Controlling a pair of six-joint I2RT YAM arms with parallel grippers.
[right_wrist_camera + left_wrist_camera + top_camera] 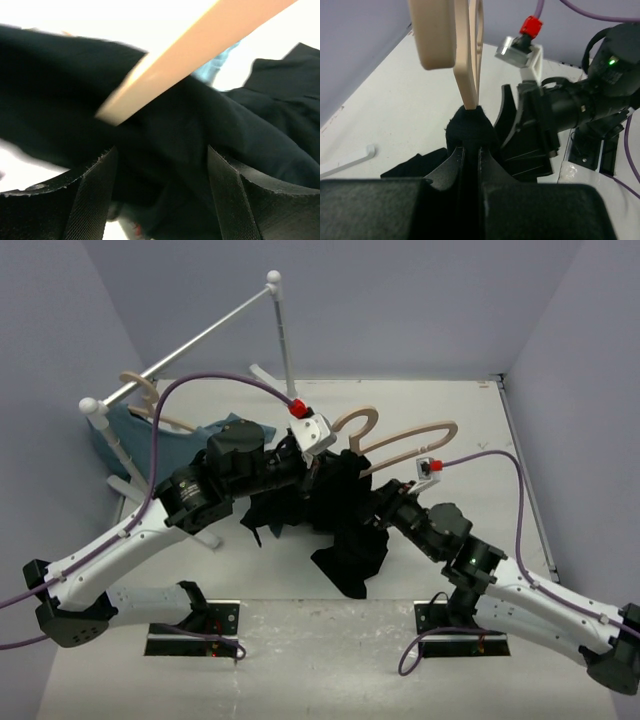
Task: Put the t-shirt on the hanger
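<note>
Fabric of the black t-shirt (345,530) hung in a bunched heap at the middle of the white table (470,420), draped over one end of the beige hanger (410,438). The hanger's hook and other shoulder stuck out bare toward the far right. The left gripper (471,150) had its fingers pressed together on a fold of the t-shirt, and the hanger's arm rose out of the cloth just beyond the fingertips. The right gripper (161,149) came in from the opposite side, close to the left one. Its fingers (95,195) were spread with shirt cloth lying between them, and the hanger's arm crossed above them. Whether the pads touched the cloth could not be told. At the far left, a teal-blue shirt (115,445) hung on a second hanger (150,390) from the white rack rail (200,340), well apart from both grippers.
</note>
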